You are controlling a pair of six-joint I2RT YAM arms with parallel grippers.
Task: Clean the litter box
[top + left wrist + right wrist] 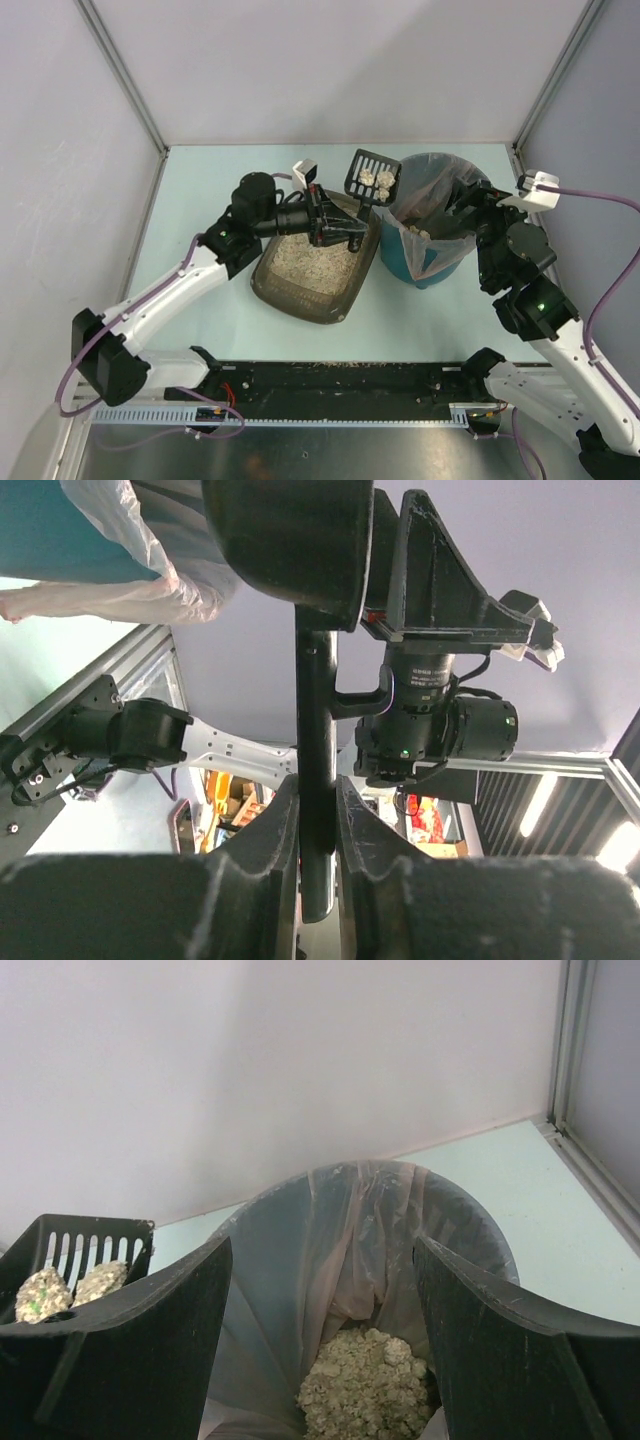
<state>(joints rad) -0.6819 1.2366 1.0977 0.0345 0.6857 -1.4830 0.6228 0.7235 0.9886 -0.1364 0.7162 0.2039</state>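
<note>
The dark brown litter box (298,303) with beige litter sits mid-table. My left gripper (343,228) hovers over its far end, shut on the handle of the black slotted scoop (372,178). The scoop is raised, carries a few litter clumps, and sits beside the left rim of the teal bin (432,262). In the left wrist view the handle (316,730) is clamped between my fingers (316,815). My right gripper (468,205) is open and empty over the bin; its view (320,1305) shows the bag liner, clumps (370,1385) at the bottom and the scoop (82,1260) at left.
Grey enclosure walls with metal posts surround the pale green table (210,200). The bin's clear bag liner (415,240) drapes over its rim, close to the litter box's right side. A black rail (340,380) runs along the near edge.
</note>
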